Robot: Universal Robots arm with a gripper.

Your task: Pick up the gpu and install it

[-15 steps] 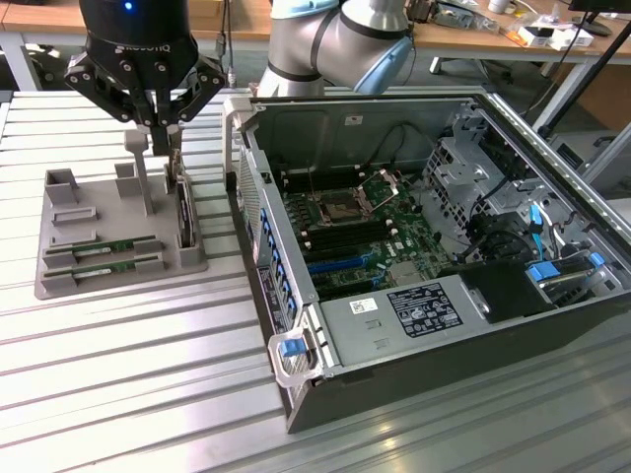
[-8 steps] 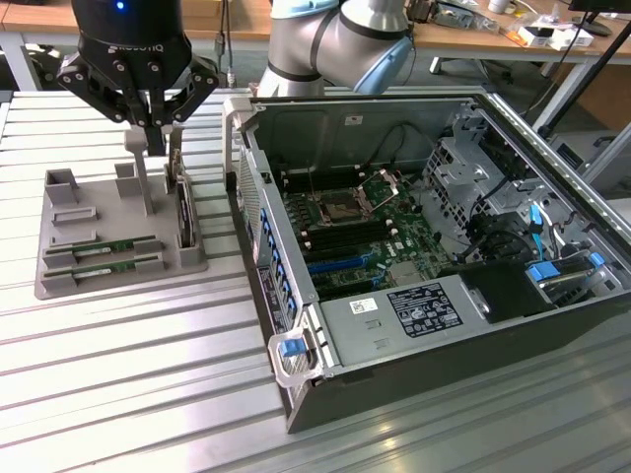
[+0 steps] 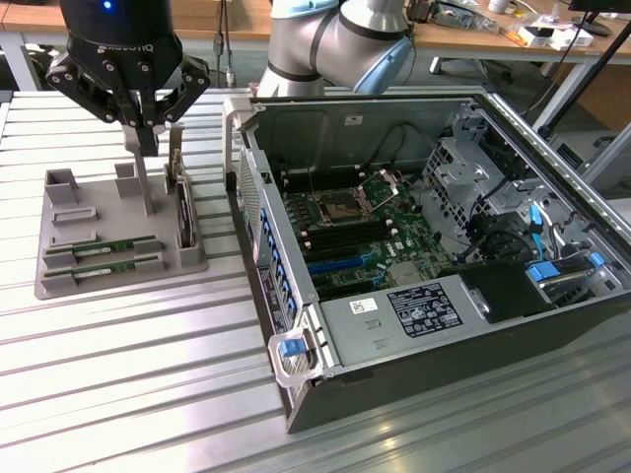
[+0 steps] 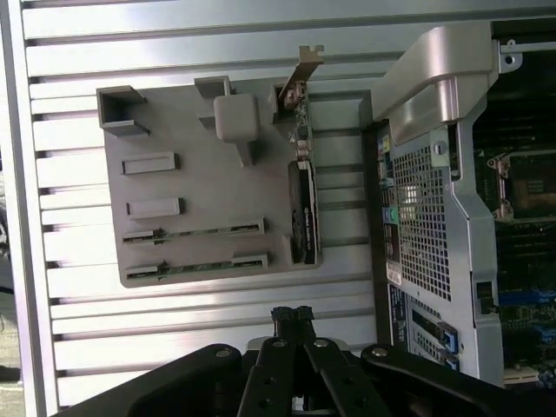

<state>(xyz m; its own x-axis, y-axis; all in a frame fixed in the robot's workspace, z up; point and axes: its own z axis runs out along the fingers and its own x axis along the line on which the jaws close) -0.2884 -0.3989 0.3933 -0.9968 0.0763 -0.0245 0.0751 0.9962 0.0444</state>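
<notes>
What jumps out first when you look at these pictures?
The big open computer case on the exterior view's right, with its green circuit board showing inside. On the exterior view's left, the black tool hangs shut and empty above a gray tray, where two thin green sticks lie flat beside a dark upright card.

Bright, even light is falling from above. The counter (image 3: 118,374) is throwing back pale streaks of glare along its ribs, strongest toward the exterior view's 8 o'clock. The case (image 3: 473,367) is holding soft shadow inside. In the wrist view the counter is washing out pale, while the pincer (image 4: 293,314) is showing as a dark, unlit shape.
</notes>
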